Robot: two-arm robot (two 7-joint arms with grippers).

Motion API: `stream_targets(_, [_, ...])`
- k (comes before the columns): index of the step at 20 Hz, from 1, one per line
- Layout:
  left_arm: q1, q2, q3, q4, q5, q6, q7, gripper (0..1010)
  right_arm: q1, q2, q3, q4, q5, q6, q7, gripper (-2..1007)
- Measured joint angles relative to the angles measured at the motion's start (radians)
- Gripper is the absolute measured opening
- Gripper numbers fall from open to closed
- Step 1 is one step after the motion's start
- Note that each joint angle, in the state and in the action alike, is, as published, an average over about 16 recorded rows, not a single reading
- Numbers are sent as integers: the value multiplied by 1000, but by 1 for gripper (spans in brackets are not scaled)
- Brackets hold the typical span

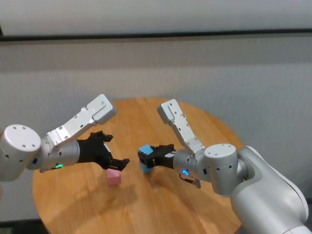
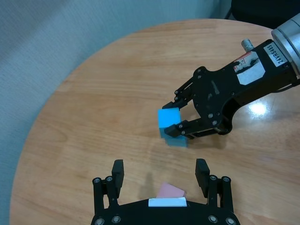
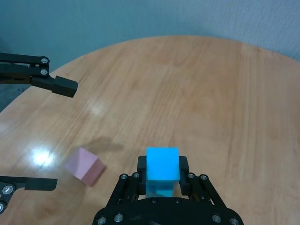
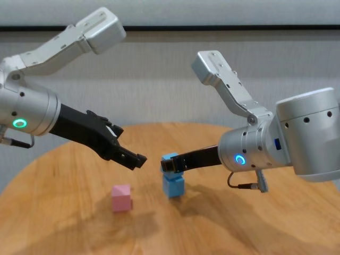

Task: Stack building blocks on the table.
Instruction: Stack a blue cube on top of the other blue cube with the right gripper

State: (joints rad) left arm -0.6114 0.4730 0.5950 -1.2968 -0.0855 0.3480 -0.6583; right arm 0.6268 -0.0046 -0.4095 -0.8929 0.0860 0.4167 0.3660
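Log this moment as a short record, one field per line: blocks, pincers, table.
held block: light blue cube clamped in the right pincer, sitting on or just above the lower cube; contact cannot be told
lower block: second light blue cube resting on the table
loose block: pink cube alone on the table, to the left of the blue pair
left pincer: open, empty, hovering above the pink cube
stack status: pink cube not yet stacked
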Motion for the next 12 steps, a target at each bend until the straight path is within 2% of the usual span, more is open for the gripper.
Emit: stream_targets(12, [0,0,0,0,0,0,0,1002,-6,13,-13,-22,17,17,-2,368])
